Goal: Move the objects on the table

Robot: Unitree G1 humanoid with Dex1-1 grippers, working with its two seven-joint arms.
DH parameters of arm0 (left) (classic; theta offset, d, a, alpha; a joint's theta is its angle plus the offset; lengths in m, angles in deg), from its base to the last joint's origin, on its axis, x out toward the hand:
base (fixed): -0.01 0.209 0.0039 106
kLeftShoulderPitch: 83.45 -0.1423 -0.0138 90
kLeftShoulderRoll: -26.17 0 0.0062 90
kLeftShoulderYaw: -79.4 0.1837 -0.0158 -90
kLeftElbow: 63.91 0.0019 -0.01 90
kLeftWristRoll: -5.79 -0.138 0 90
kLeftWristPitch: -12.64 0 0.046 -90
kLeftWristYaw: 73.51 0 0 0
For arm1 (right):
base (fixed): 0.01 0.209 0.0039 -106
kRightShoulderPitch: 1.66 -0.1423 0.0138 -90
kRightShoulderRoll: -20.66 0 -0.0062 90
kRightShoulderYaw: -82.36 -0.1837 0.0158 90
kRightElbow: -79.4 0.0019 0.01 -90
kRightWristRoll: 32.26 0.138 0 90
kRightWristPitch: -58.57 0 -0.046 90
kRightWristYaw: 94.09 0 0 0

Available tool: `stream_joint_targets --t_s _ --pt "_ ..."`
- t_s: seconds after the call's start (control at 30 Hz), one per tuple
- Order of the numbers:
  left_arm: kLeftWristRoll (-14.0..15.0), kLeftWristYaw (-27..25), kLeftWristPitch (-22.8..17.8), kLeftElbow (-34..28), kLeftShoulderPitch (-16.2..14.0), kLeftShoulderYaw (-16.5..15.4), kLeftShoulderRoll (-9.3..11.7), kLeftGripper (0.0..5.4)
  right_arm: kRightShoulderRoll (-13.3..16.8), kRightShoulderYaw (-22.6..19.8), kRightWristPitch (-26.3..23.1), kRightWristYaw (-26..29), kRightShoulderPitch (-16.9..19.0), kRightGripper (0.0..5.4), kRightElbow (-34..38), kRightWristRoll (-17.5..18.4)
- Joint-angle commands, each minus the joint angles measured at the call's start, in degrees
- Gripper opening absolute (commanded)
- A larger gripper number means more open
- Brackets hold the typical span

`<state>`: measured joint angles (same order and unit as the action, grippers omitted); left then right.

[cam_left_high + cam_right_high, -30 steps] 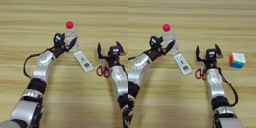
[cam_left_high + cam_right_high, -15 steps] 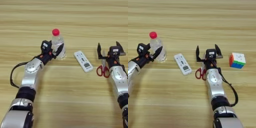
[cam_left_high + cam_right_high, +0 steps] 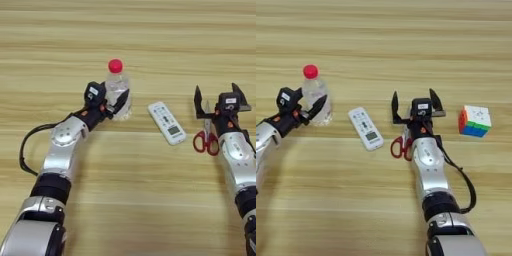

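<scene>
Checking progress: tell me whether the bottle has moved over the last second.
Yes. The left gripper carried the bottle leftward, away from the remote, which kept its place.

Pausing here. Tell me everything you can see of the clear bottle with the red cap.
The bottle is small, clear plastic with a round red cap and looks mostly empty. It stands upright on the table, left of the white remote and apart from it. The left hand is at its lower body, one black finger on each side, so it looks gripped. Nothing else touches it.
</scene>
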<state>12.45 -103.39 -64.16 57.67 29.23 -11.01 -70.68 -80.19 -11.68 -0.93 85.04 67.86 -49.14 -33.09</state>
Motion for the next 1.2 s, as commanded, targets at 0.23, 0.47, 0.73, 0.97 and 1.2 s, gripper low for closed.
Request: stream_joint_targets --t_s 0.23,0.47,0.73,0.97,1.2 --pt "-0.5 0.4 -0.5 1.9 0.8 0.8 0.0 4.38 -0.2 0.2 -0.3 -0.2 -1.1 5.40 -0.3 -0.4" --pt "-0.3 0.5 -0.5 1.5 0.7 1.0 0.0 4.96 -0.3 0.2 -0.3 -0.2 -1.1 5.40 -0.3 -0.4" --pt "-0.2 0.9 -0.9 0.4 0.0 1.1 -0.2 5.39 -0.3 0.2 -0.3 -0.2 -1.1 5.40 -0.3 -0.4" --pt "-0.1 1.1 -1.2 -0.2 -0.4 1.0 -0.2 5.39 -0.3 0.2 -0.3 -0.3 -1.1 5.40 -0.3 -0.5" --pt "-0.1 2.0 -2.3 -3.0 -2.4 0.7 0.4 5.39 -0.4 0.3 -0.4 -0.3 -1.0 5.40 0.0 -0.6"
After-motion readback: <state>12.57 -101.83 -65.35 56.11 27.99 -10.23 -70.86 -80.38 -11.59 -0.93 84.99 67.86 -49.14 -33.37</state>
